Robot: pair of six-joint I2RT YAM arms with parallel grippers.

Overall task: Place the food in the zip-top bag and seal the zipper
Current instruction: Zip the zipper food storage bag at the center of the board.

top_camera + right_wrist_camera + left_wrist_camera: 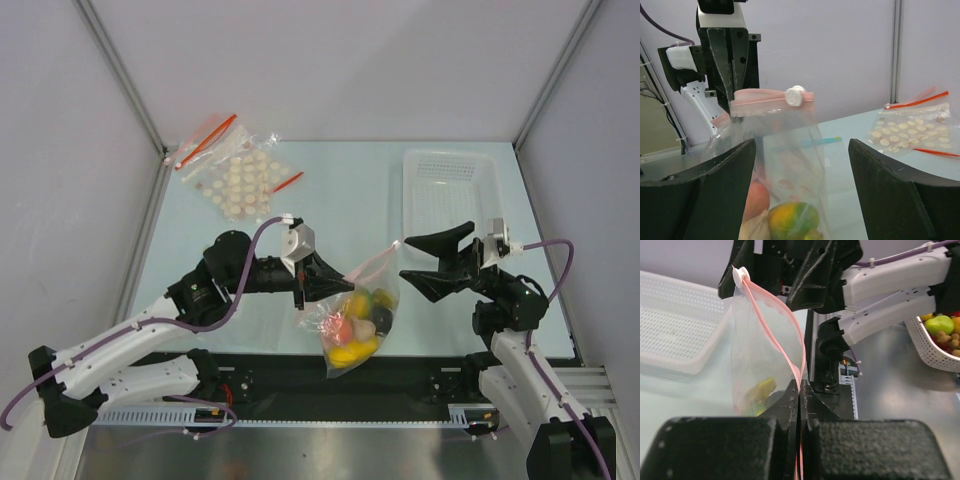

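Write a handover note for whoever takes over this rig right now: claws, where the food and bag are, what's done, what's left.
Left claw: shut on the zipper partway along, holding the zip-top bag hanging.
Right claw: open and empty, at the strip's end by the white slider.
Food: piled in the bottom of the bag.
Done: the food is bagged.
Left: sealing. In the left wrist view the strip's two sides look bowed apart, so treat it as unsealed.
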